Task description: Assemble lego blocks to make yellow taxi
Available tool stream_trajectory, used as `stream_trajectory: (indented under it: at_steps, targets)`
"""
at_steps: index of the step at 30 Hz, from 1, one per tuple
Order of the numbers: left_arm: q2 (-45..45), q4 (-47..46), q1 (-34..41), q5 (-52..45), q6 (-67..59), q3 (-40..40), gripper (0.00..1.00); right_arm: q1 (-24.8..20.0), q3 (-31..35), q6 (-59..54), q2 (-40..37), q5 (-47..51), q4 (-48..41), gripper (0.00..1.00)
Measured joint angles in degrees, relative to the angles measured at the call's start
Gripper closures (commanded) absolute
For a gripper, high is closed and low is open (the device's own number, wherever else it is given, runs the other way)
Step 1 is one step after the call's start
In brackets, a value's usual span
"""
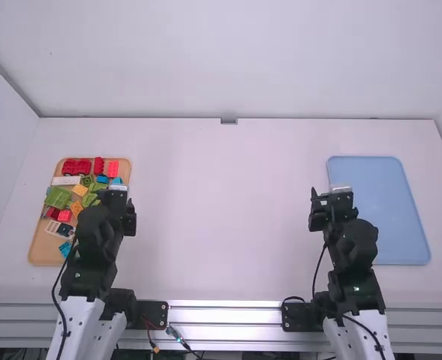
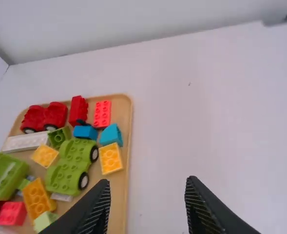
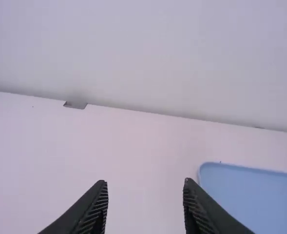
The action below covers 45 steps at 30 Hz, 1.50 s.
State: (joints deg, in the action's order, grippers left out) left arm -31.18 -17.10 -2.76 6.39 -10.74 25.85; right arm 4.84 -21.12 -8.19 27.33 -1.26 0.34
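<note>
The lego blocks are held in a wooden tray [image 1: 43, 249], which is set on the left part of the white table [image 1: 221, 225]. At the far end of the wooden tray, a red wheeled piece [image 2: 54, 115], an upright-looking red block [image 2: 78, 109] and a flatter red block [image 2: 102, 113] are placed. Two blue blocks, one squarish [image 2: 85, 132] and one sloped [image 2: 111, 135], are found nearer the wooden tray's middle, with a green wheeled base [image 2: 67, 178] and a yellow-orange block [image 2: 111, 158] close by. Along the wooden tray's left side, a long white block [image 2: 26, 142] and a big green piece [image 2: 6, 176] are seen.

The left gripper [image 1: 115, 195] is held by the wooden tray's right edge, its fingers [image 2: 95, 207] spread wide apart and nothing gripped between them. The right gripper [image 1: 332, 198] is held well apart from the wooden tray, to its right; its fingers [image 3: 94, 207] are likewise parted wide, with nothing gripped. Farther right of the wooden tray, a blue tray [image 1: 389, 225] is laid flat on the table
</note>
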Motion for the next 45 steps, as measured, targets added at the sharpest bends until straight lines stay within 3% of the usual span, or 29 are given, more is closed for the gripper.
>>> stream_trajectory:
  at_steps: [15,25,36,45]
  targets:
    - [-25.31,-26.05,-14.91,-4.90,-25.51,26.49,0.24,3.91,-16.06,-6.40,19.39,-0.61,2.67,0.24]
    - [-46.31,-38.47,-24.26,-4.92,-43.32,40.96,0.10,8.85,-24.33,-10.08,29.24,-1.18,3.63,0.10]
    - [-65.59,-44.83,-32.87,-5.97,-54.55,48.72,0.02,13.68,-29.77,-12.66,35.91,-1.55,4.24,0.02]
    - [-69.53,-42.27,-33.88,-9.25,-57.05,48.43,0.01,14.27,-30.49,-13.22,37.03,-1.77,6.14,0.01]
